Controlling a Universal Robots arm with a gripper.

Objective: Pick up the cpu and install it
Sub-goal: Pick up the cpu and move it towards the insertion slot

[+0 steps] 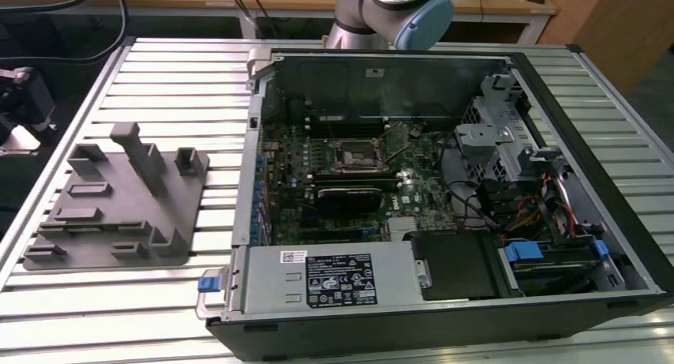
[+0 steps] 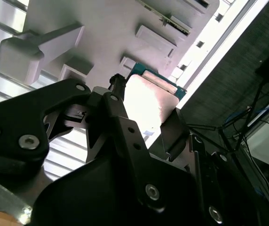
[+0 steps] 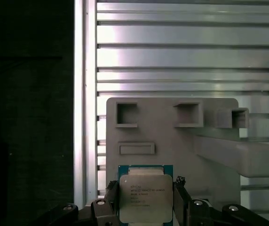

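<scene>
Right now your gripper [image 3: 146, 201] is clamped on the cpu [image 3: 145, 190]. In the first wrist view its black fingers [image 3: 181, 200] press on two opposite edges of the chip. The silver lid faces the camera, with a thin green border round it. In the second wrist view the cpu [image 2: 148, 101] sits bright between the fingers [image 2: 120, 122], a green edge showing at its far end.

Behind the chip lies the grey fixture [image 3: 172, 141], with square pockets and a long raised block [image 3: 233, 157], on the slatted table [image 3: 172, 56]. The cpu hangs clear of the fixture.

In the exterior view the fixture [image 1: 116, 198] lies at nine o'clock from the open case [image 1: 421, 332], on the exterior view's left and a little apart from it. The socket [image 1: 351, 152] sits near the middle of the board inside the case, with the power supply [image 1: 337, 279] at six o'clock from it. The arm [image 1: 406, 13] stands at twelve o'clock, just beyond the case's far wall.
</scene>
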